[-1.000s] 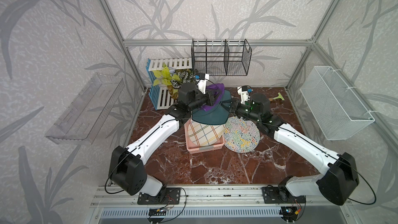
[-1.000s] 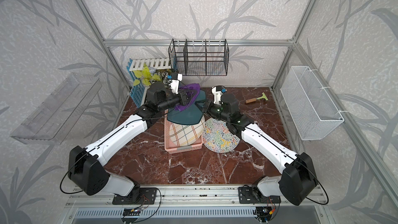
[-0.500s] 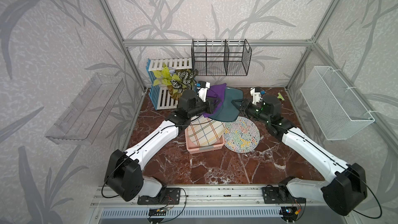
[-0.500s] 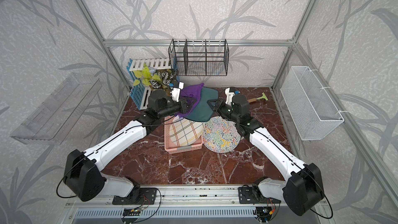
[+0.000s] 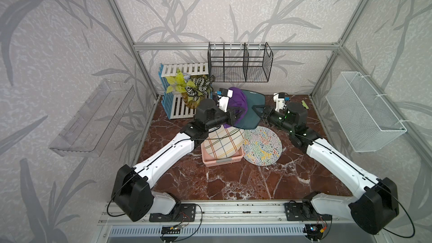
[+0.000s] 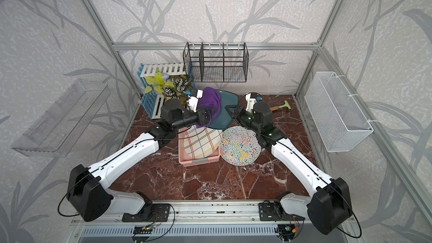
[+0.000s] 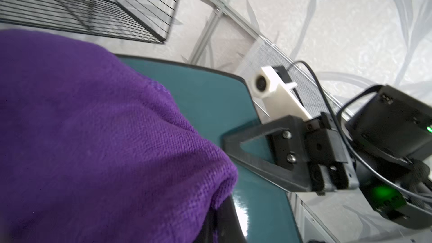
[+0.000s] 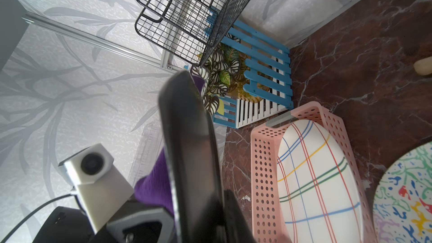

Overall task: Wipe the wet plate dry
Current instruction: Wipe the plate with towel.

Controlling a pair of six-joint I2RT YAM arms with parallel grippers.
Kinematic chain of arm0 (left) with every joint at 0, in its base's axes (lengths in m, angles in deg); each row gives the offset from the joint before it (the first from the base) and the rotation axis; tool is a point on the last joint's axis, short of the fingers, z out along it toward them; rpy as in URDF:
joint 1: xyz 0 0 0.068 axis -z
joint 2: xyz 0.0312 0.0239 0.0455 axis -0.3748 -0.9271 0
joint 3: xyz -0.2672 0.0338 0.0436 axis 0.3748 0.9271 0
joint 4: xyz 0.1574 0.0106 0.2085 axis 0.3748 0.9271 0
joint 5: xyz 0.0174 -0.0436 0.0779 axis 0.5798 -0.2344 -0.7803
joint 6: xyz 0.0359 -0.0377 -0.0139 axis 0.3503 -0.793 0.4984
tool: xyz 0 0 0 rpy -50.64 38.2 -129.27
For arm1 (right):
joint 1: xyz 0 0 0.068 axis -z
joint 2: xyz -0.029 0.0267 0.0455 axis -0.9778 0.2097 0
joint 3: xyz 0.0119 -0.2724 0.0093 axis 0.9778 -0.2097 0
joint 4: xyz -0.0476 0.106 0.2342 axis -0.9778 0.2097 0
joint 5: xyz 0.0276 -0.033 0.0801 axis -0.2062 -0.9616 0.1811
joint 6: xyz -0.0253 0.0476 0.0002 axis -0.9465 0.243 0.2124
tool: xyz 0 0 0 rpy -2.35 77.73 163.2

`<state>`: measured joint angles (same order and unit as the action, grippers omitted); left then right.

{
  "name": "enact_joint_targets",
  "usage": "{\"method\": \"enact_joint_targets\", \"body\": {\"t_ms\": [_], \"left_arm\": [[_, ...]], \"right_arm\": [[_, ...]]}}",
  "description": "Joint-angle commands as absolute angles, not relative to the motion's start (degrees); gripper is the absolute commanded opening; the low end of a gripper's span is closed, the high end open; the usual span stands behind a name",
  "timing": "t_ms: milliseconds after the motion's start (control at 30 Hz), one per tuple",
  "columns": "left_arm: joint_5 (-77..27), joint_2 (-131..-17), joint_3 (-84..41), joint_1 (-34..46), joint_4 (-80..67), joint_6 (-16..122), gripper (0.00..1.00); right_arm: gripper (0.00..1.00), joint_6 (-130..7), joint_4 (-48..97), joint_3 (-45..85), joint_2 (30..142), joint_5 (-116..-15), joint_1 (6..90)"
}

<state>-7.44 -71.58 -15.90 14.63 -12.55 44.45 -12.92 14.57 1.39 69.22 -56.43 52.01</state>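
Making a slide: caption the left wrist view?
A purple cloth against the teal plate, its edge clamped by the right gripper.

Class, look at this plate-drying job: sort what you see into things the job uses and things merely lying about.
In use: teal plate, purple cloth, left pincer gripping the cloth, right pincer gripping the plate.
Lying about: checked plate in the pink basket, squiggle-patterned plate, potted plant, black wire rack, white mesh basket.

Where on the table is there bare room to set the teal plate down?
The front strip of table, bordered by the basket, the patterned plate and the front rail, is bare. The back is crowded: plant, crate, cloth, teal plate, left gripper, right gripper.
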Motion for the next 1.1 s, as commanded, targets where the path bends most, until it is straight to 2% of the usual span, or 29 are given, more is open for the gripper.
{"method": "enact_joint_targets", "body": {"t_ms": [0, 100, 200, 367, 467, 600, 800, 1067], "left_arm": [[-4.5, -73.2, -15.5, 20.2, -8.0, 49.7, 0.00], [-9.3, -69.2, -10.5, 14.2, -17.2, 43.2, 0.00], [-13.0, -70.1, -14.8, 8.7, -15.0, 41.0, 0.00], [-8.3, -78.5, -26.1, 13.6, -8.2, 47.4, 0.00], [-8.3, -77.3, -23.3, 14.2, -14.7, 44.6, 0.00], [-7.4, -70.3, -13.5, 7.3, -32.3, 31.0, 0.00], [-2.6, -66.8, -8.8, -2.7, -52.9, 7.2, 0.00], [-4.3, -76.2, -11.4, -1.5, -81.8, -23.9, 0.00]], "right_arm": [[0.00, -8.6, -4.5, 5.0, 64.0, -53.8, 52.0], [0.00, -9.1, -4.5, 4.2, 63.8, -51.9, 51.8], [0.00, -11.5, -3.0, 4.2, 63.9, -50.1, 49.6], [0.00, -13.2, -2.8, 4.5, 64.2, -51.7, 47.7], [0.00, -10.6, -4.2, 3.4, 63.2, -52.9, 51.1], [0.00, -4.6, -8.6, 0.3, 61.0, -51.2, 58.4], [0.00, 1.7, -13.7, -3.8, 55.4, -51.1, 65.8], [0.00, 12.6, -33.2, -3.2, 61.6, -52.5, 62.7]]}}
